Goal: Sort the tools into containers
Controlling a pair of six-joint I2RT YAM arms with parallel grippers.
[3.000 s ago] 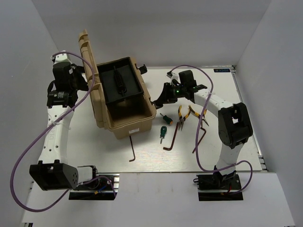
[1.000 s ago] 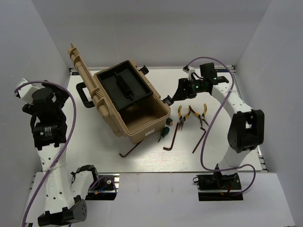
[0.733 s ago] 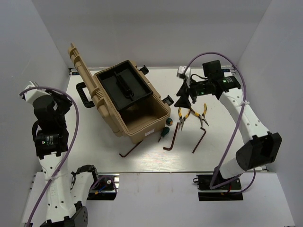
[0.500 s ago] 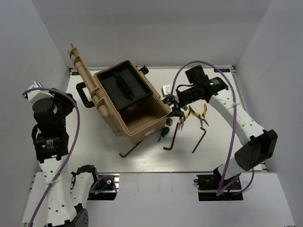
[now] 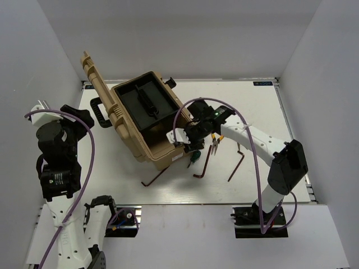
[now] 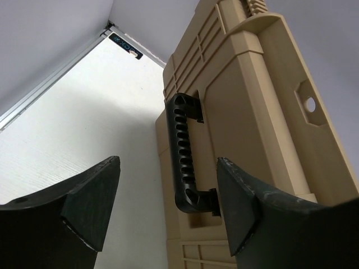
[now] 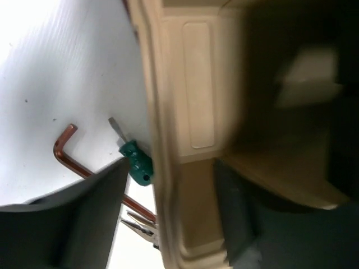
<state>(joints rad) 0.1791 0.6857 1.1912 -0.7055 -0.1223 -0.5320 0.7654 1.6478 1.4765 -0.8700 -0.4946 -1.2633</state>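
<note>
Shifted since half a second ago: the right gripper (image 5: 188,140), away from above the yellow-handled pliers (image 5: 215,145) toward 8 o'clock, now at the front rim of the tan toolbox (image 5: 168,152). Hangs there with jaws apart, one finger outside the wall and one over the inside, and grips nothing.

Stands wide open and empty as well: the left gripper (image 5: 76,112), at 9 o'clock from the toolbox and well apart from it, facing the black handle (image 6: 185,151) on the ribbed lid (image 6: 247,112).

Lies at about 10 o'clock on the table (image 5: 258,112), this toolbox, lid thrown back, with the black inner tray (image 5: 147,103) in the far half.

Outside the box, all on the table:
- green-handled screwdriver (image 5: 193,157), just beside the front wall at 5 o'clock
- pliers, partly hidden under the right arm
- first hex key (image 5: 156,176), at 6 o'clock
- second hex key (image 5: 203,166) and third hex key (image 5: 236,165), toward 4 o'clock
</note>
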